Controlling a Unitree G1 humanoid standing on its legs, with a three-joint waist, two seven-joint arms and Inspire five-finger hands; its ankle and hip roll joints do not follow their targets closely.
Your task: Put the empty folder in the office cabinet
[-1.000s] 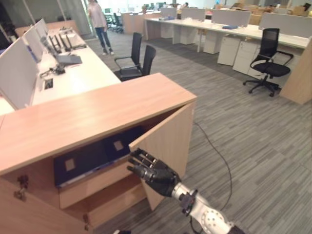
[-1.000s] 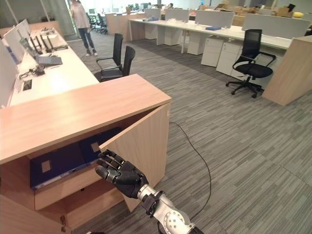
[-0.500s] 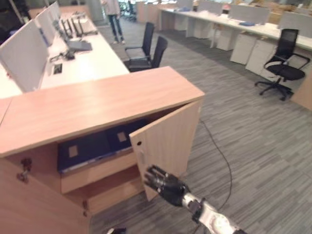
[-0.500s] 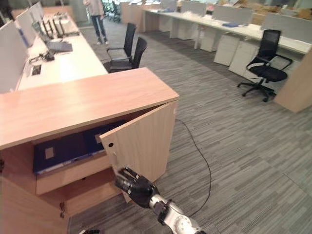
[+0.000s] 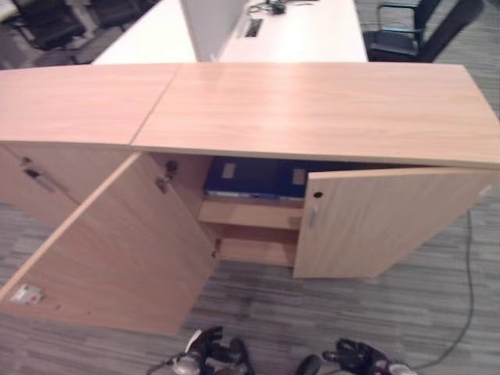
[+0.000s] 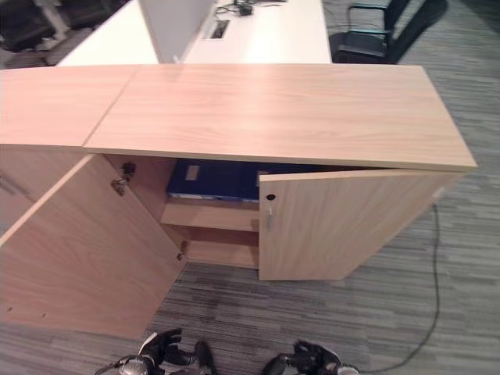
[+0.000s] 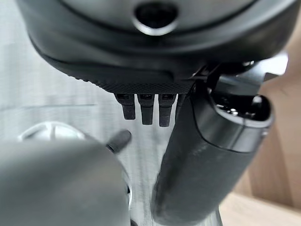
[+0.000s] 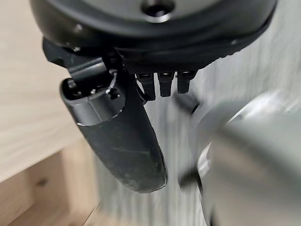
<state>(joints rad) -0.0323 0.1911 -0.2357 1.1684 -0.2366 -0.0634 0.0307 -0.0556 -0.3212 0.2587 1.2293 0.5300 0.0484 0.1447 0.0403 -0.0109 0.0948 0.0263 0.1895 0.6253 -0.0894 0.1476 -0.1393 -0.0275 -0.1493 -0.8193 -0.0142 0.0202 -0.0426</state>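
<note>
blue folder (image 5: 254, 177) lying flat on the upper shelf inside the office cabinet (image 5: 312, 109), both doors open.

folder sits under the cabinet's wooden top, seen through the gap between the left door (image 5: 117, 242), swung wide, and the right door (image 5: 383, 223), partly open. a lower shelf (image 5: 254, 250) shows below it. both hands hang low over the grey carpet (image 6: 328, 312) in front of the cabinet, well apart from the folder: left hand (image 5: 205, 353) and right hand (image 5: 355, 358), each with fingers hanging straight and relaxed in its wrist view, holding nothing. a white desk (image 5: 305, 27) and black chair (image 5: 406, 27) stand behind the cabinet.
</note>
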